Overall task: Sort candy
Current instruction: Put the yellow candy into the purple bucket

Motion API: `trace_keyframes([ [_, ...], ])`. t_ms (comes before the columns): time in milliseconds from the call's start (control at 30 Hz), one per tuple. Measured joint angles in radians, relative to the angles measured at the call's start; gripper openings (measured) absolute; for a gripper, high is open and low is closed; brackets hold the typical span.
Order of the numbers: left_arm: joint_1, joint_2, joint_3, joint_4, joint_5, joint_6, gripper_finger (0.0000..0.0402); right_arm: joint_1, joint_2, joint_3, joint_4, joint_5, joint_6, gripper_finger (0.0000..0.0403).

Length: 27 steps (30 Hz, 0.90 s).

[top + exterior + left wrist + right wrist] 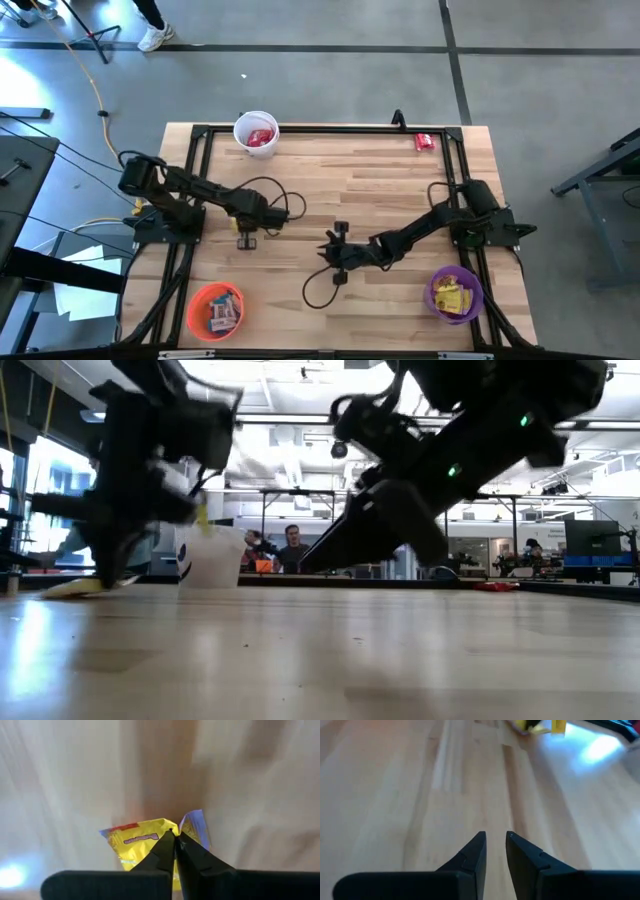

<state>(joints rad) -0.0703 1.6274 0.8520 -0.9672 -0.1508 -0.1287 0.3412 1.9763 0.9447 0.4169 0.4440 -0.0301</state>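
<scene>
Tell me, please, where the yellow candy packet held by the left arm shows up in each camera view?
High view: yellow packet under the left gripper, left of table centre.
Low view: far left, flat on the table.
Left wrist view: pinched between the shut jaws.
Right wrist view: a yellow thing at the top edge, too blurred to match.
Shared landmark: white cup.

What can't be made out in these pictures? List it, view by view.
- High view: the yellow packet is hidden under the left gripper; the pieces in the orange cup and purple cup are too small to count.
- Low view: blurred arms fill the frame; the white cup hides its contents.
- Left wrist view: the fingers cover the packet's lower edge; its print is blurred.
- Right wrist view: a yellow thing is cut off by the edge; the right gripper holds nothing.
</scene>
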Motion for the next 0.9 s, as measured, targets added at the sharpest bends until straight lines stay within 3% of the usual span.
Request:
trace_keyframes([
  [167,-0.047,-0.070,0.005,0.210,0.057,-0.016,0.0000,0.025,-0.078,0.000,-0.131,0.084,0.022,0.0067],
  [500,-0.117,-0.198,-0.084,0.840,0.032,-0.001,0.0000,0.062,-0.092,0.000,-0.116,0.163,0.112,0.0078],
  [633,-0.120,-0.205,-0.150,1.117,-0.099,-0.007,0.0000,0.075,-0.092,0.000,-0.104,0.305,0.160,0.0123],
  [900,-0.123,-0.166,-0.251,1.534,-0.266,-0.017,0.0000,0.063,-0.092,0.000,-0.042,0.552,0.257,0.0267],
])
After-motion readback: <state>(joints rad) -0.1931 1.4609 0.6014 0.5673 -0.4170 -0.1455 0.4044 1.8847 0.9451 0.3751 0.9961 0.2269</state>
